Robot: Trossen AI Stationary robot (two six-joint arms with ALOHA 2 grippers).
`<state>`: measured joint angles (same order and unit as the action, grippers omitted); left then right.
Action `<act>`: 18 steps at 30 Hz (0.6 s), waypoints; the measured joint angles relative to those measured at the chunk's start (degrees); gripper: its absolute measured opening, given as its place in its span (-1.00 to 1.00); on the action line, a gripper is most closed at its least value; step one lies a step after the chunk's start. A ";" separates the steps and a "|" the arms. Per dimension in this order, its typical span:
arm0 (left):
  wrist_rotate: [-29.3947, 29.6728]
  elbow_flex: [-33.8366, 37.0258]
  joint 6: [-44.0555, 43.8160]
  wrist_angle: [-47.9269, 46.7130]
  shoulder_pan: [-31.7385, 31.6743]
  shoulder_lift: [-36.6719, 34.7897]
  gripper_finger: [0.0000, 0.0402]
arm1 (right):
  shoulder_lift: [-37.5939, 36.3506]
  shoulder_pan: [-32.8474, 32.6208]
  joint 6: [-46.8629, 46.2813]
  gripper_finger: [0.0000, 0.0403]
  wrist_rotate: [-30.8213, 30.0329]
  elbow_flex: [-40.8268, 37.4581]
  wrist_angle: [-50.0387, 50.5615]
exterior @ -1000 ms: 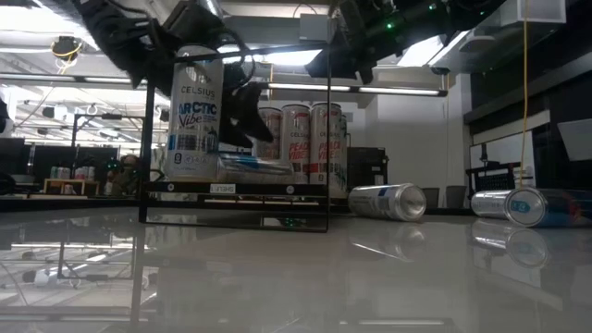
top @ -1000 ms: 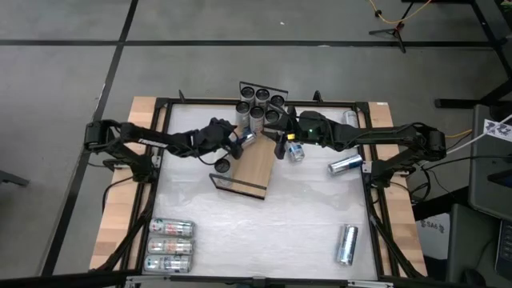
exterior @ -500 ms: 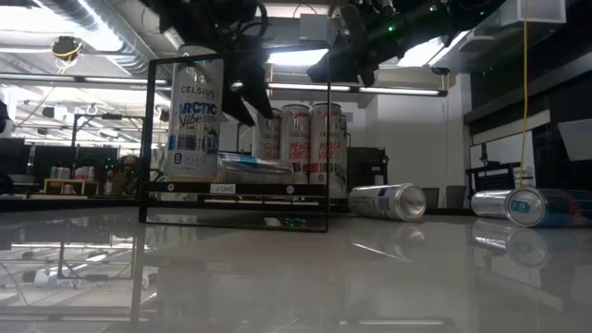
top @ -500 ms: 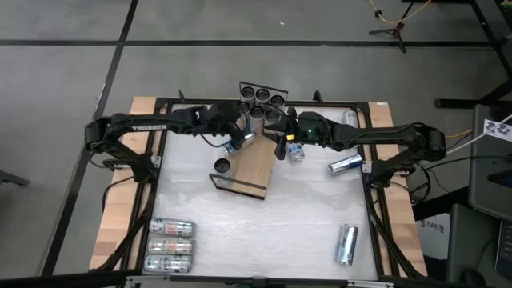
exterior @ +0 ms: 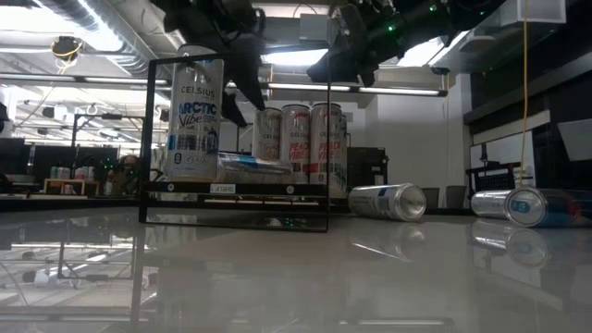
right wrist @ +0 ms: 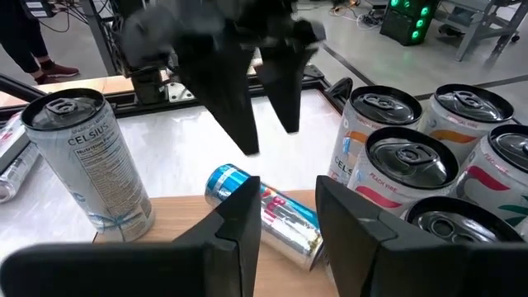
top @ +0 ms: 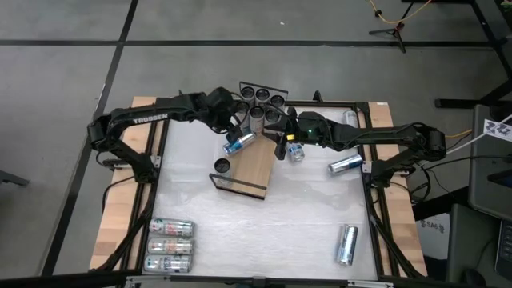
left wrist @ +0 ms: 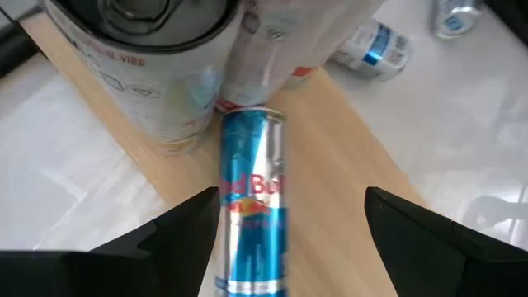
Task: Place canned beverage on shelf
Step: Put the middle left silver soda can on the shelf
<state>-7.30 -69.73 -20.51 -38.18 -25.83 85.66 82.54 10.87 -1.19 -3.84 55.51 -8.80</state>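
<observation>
Hovering the left tool (top: pixel 232 131) right above the slim blue can (top: pixel 238 142), fingers spread to either side and gripping nothing, probably lining up to set it upright, since it is lying on its side. Resting that can across the shelf (top: pixel 254 166), a pale wooden board with thin black wire rails at its ends, touching the board but not the tool. Standing a taller white can (top: pixel 222 166) upright near the shelf's front rail, top open to the camera. Crowding a cluster of upright cans (top: pixel 260 108) at the far end, pull tabs and rims glinting. Holding the right tool (top: pixel 282 142) just beside the shelf's other long edge, fingers narrowly parted with nothing between them, likely waiting. Leaving more cylinders of smooth, shiny metal lying about the glossy white surface (top: pixel 264 232), well apart from the shelf.
</observation>
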 joint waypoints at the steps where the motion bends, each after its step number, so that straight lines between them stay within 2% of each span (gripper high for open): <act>1: -0.03 0.00 0.01 0.18 -0.16 0.81 0.47 | 0.00 0.00 0.00 -0.44 0.00 0.00 -0.04; 10: 0.13 -0.13 1.01 0.92 -0.26 9.60 0.47 | 0.00 0.00 0.00 -0.44 0.00 0.00 -0.04; 18: -0.22 0.42 1.40 0.28 0.77 12.18 0.47 | 0.00 0.00 0.00 -0.44 0.00 0.00 -0.02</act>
<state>-7.53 -69.32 -19.11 -37.89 -25.06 97.84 82.54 10.87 -1.19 -3.84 55.51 -8.82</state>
